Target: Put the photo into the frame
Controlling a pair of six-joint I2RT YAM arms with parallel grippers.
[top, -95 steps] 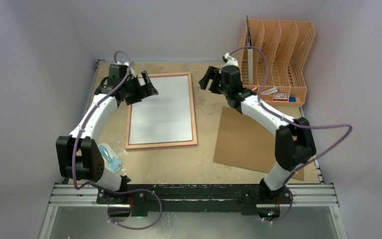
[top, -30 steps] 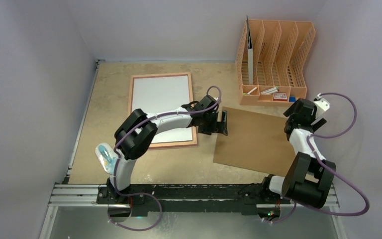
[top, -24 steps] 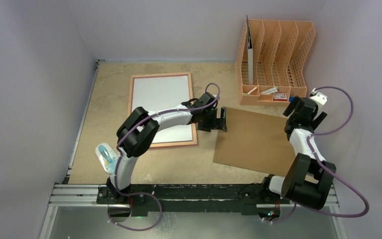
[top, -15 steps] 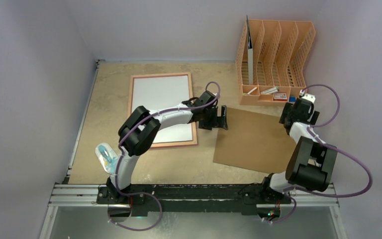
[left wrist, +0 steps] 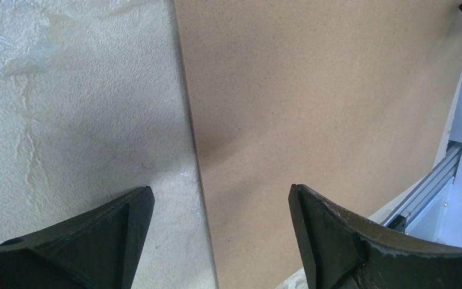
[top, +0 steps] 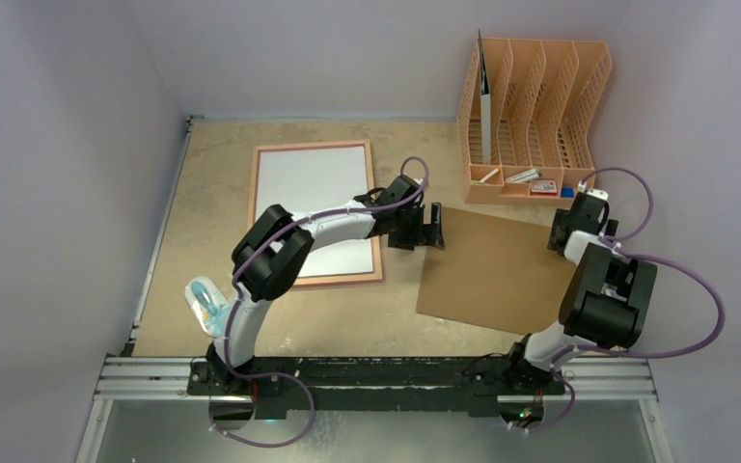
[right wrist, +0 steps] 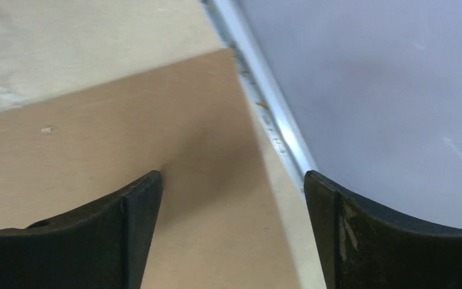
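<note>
The frame [top: 253, 212] lies flat at the back left of the table. A white sheet [top: 311, 188], the photo with its plain back up, fills it. The brown hardboard backing sheet [top: 497, 275] lies flat to its right. My left gripper [top: 432, 227] is open and empty over the sheet's left edge; in the left wrist view the gripper [left wrist: 219, 241] has that edge of the sheet [left wrist: 325, 108] between its fingers. My right gripper [top: 567, 234] is open and empty at the sheet's right edge; in the right wrist view the gripper [right wrist: 231, 235] straddles that edge of the sheet [right wrist: 126, 144].
An orange file rack [top: 531, 96] stands at the back right with small items in its front tray. The right wall [right wrist: 367, 90] and a metal rail run close to the sheet's right edge. A blue-white object [top: 207, 304] sits by the left arm's base.
The left arm swung from the frame's top left corner to the backing sheet's left edge. The right arm swung from near the rack round to the sheet's right edge, moving in over the last second.
</note>
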